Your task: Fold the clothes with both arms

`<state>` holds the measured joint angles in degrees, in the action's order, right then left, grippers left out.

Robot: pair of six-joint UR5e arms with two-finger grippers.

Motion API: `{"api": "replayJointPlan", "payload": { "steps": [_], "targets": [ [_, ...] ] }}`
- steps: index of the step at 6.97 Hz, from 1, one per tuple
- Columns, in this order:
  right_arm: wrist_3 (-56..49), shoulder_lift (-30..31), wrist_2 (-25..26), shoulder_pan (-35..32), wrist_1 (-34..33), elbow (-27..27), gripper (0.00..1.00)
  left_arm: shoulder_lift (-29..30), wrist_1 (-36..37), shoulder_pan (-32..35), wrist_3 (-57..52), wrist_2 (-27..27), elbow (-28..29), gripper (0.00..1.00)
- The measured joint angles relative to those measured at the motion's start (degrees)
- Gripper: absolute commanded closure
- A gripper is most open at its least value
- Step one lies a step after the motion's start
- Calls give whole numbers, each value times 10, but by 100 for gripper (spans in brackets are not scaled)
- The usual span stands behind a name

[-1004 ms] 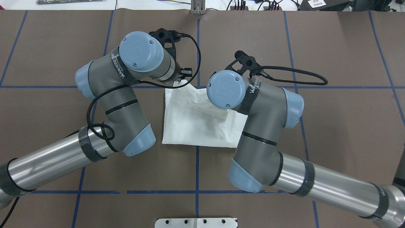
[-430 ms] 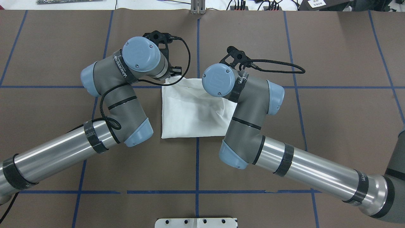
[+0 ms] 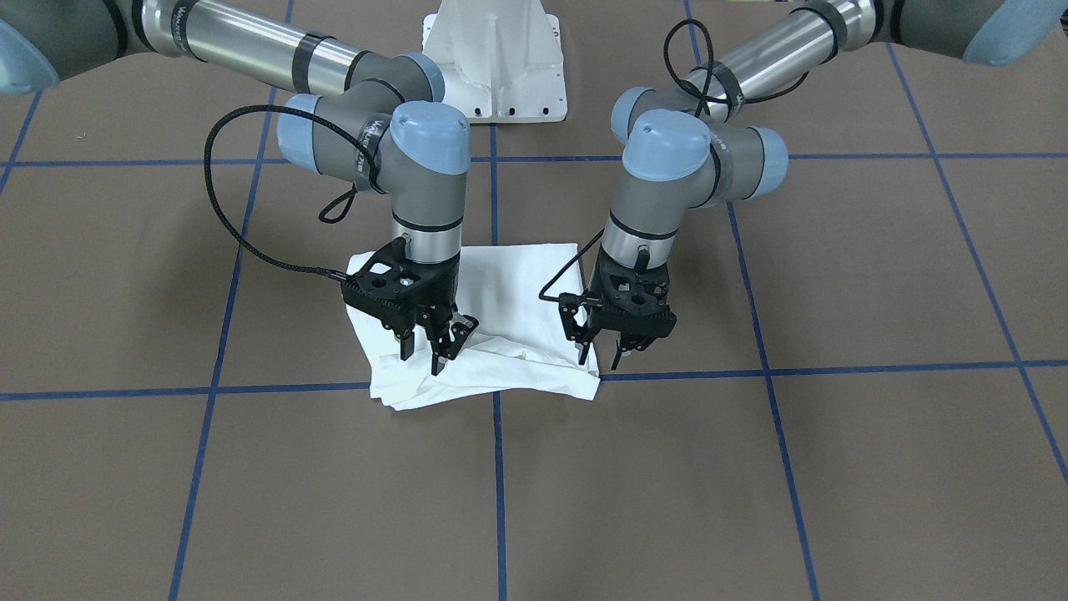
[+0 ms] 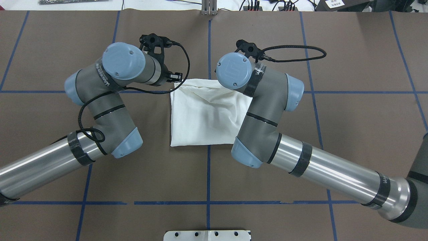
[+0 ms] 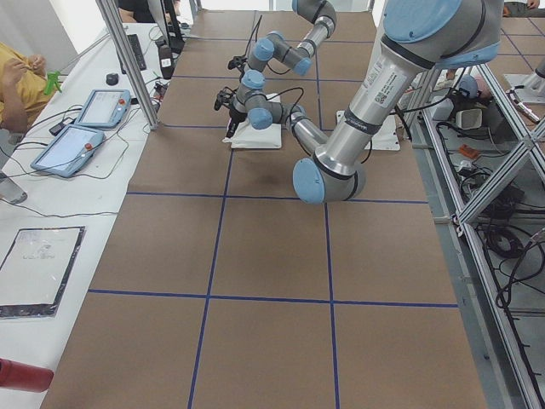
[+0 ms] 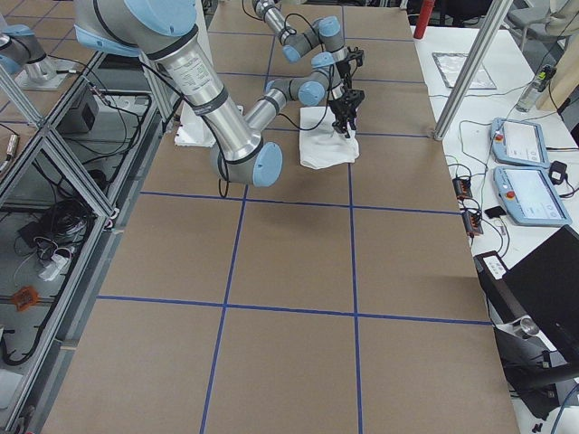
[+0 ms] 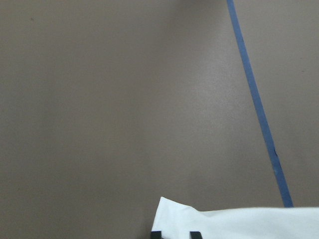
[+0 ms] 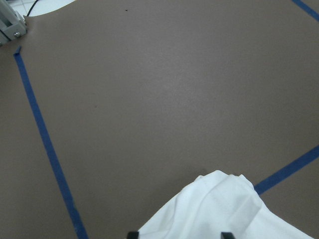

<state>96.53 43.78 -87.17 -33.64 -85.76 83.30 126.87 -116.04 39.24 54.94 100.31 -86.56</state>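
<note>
The white shirt lies folded into a small rectangle on the brown table, also seen in the front view. No printed text shows on the shirt. My left gripper hovers open just above the shirt's far corner on my left, with its fingertips low in the left wrist view over the cloth. My right gripper hovers open above the far corner on my right. Its fingertips stand wide apart in the right wrist view over the rumpled corner. Neither holds the cloth.
The white pedestal base stands at my side of the table. Blue tape lines grid the brown surface. Tablets and a seated person are at the operators' bench beyond the far edge.
Both grippers have moved away from my base, the left arm also swinging left. The shirt's far edge was carried outward and now lies flat. The left gripper has let go of its corner.
</note>
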Motion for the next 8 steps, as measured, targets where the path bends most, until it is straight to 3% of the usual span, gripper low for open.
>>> {"api": "replayJointPlan", "payload": {
  "steps": [2,4,8],
  "targets": [
    [-17,-2,2,24,-2,16,0,-50,-7,32,-74,65,-53,0],
    [-19,-4,65,88,-2,12,0,-60,-8,41,-90,76,-63,0],
    [-57,-22,112,85,0,-69,0,-62,-8,44,-88,77,-66,0]
  ]
}}
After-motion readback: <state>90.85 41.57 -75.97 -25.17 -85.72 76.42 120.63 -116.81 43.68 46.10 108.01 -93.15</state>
